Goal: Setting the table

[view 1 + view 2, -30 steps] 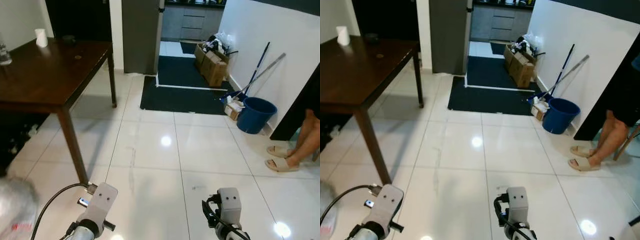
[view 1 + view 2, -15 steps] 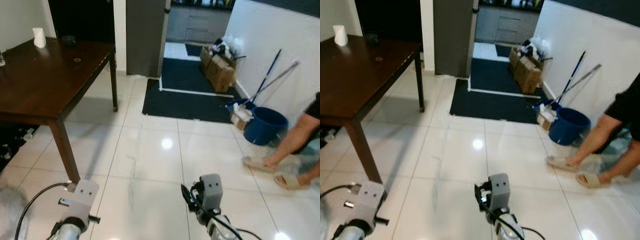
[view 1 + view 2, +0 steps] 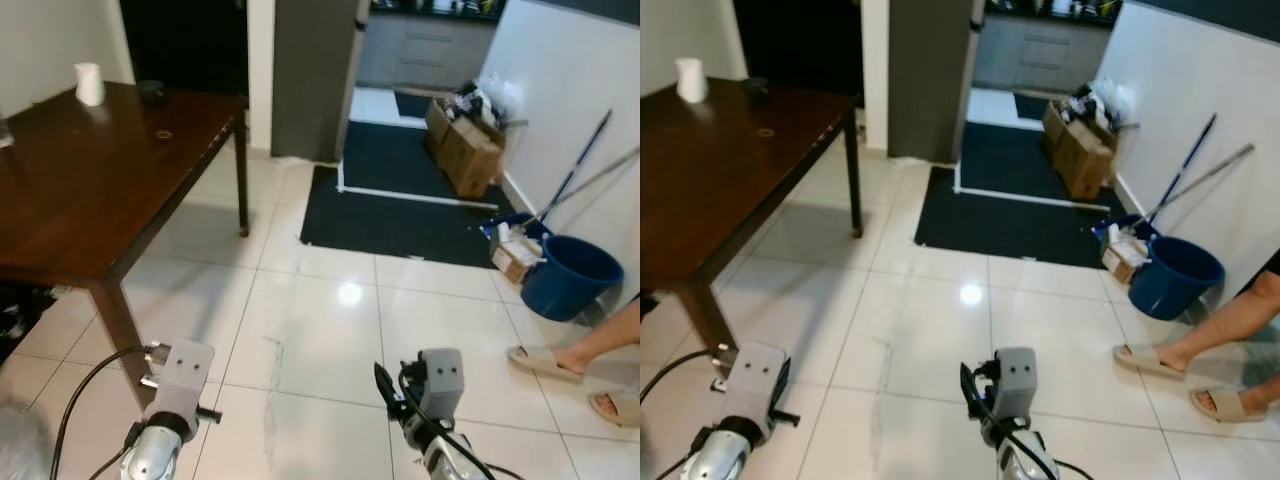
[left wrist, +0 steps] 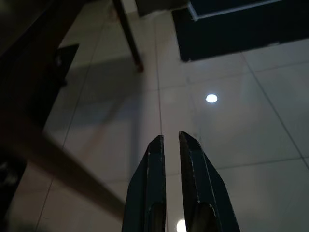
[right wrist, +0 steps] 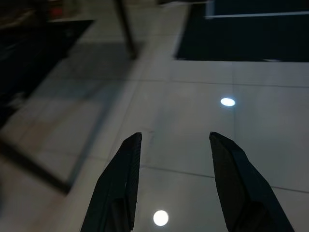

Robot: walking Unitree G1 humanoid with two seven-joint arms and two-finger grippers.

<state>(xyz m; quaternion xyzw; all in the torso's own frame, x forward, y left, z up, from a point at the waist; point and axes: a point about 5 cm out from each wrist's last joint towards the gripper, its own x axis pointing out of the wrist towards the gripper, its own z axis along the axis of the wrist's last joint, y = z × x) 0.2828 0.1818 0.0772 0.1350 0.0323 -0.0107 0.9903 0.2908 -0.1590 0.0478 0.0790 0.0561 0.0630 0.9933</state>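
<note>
One table (image 3: 70,190), one white cup (image 3: 89,84) at its far edge
Left tool (image 4: 170,140) fingers nearly together, right tool (image 5: 176,140) fingers apart, both over open floor (image 3: 330,330)

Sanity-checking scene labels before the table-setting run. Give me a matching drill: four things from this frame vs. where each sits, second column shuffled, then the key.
Things:
1. white cup
2. blue bucket
3. cardboard boxes
4. dark mat

Places:
A. on the floor in the doorway
B. far corner of the wooden table
C. by the white wall, beside the mop handles
D. against the wall at the mat's far right edge

Pairs: 1-B, 2-C, 3-D, 4-A
</note>
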